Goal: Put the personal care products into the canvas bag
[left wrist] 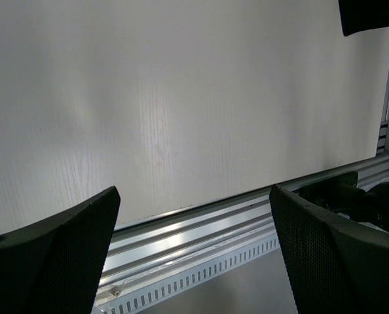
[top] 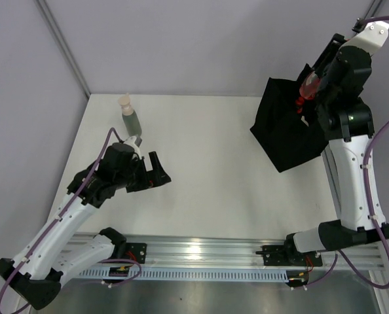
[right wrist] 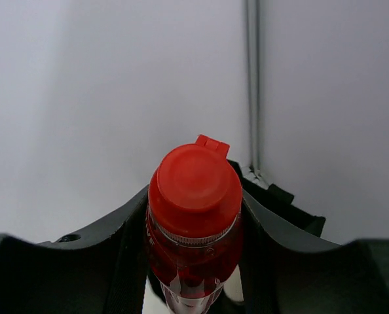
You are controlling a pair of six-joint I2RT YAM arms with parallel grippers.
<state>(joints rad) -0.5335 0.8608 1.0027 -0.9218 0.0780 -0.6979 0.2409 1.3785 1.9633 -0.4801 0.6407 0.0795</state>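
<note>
Right wrist: right gripper (right wrist: 196,248) clamps red bottle (right wrist: 194,190) near the cap over canvas bag (top: 283,134); looks light, stiff, slick. Left gripper (top: 156,171) wide, empty.

Bag (top: 283,137) sits far right on the table (top: 207,186), held bottle (top: 308,87) between right fingers (right wrist: 103,242) above it, upright bottle (top: 130,119) far left, just behind the left fingers (left wrist: 50,261).

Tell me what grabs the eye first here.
A red bottle sits clamped between the right fingers, raised by the top of the black canvas bag at the far right of the table. At far left, a grey-green bottle stands alone near the open, empty left fingers.
</note>
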